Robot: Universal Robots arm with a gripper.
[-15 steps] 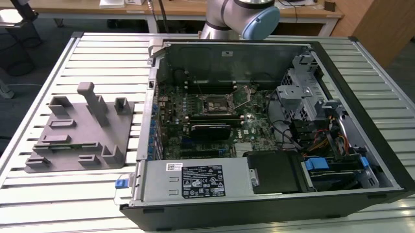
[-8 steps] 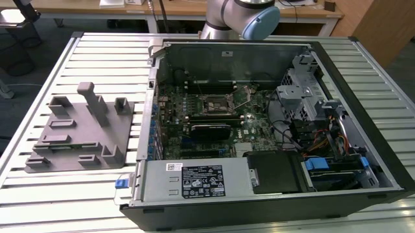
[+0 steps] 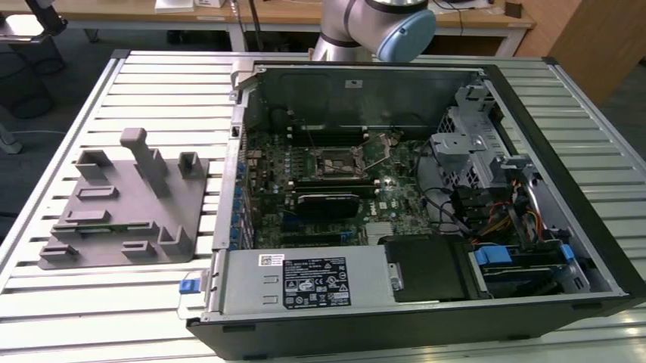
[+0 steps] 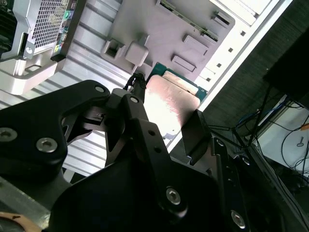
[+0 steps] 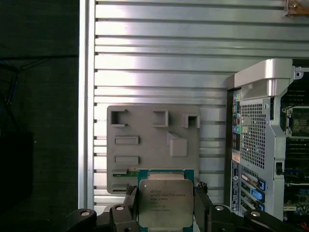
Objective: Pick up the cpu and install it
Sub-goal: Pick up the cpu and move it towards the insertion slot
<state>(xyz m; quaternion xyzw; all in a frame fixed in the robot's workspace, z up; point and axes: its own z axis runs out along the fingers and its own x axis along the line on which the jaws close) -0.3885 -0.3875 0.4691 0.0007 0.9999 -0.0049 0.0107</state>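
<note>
While the cpu (image 5: 165, 200) hangs in the claw (image 5: 165, 210): treat the grip itself as the weakest point of the job.
Claw state: closed to the chip's width, with its fingers (image 5: 203, 212) bearing on two opposite edges of the cpu. It holds nothing else.
Cpu location: between the fingers in both wrist views, metal top facing the first wrist view. By your judgement it is raised over the edge of the grey peg tray (image 5: 149, 159) and the slatted tabletop (image 5: 159, 58), well apart from the computer case (image 3: 561, 151).
Slip hazard: the hold is on thin edges only. A jolt or a fast swing could let the chip rotate or slide out.
Drop zone: a fall would land on the tray's pegs, on the slats or past the tabletop's edge. Any of these could damage the underside contacts.
Socket hazard: the socket (image 3: 338, 161) sits mid-motherboard (image 3: 271, 178) between memory modules, with a thin lever (image 3: 379, 150) slanting beside it. A chip lowered tilted, rotated or off-centre could bend contacts or jam on the frame.
Case entry hazard: the case walls, the drive cage (image 3: 470, 144) and the loose cables (image 3: 495, 219) crowd the interior. You should expect the claw's wide body to risk striking them on the way down.
Unverified: you cannot confirm the chip's keyed corner or whether the socket is open.
</note>
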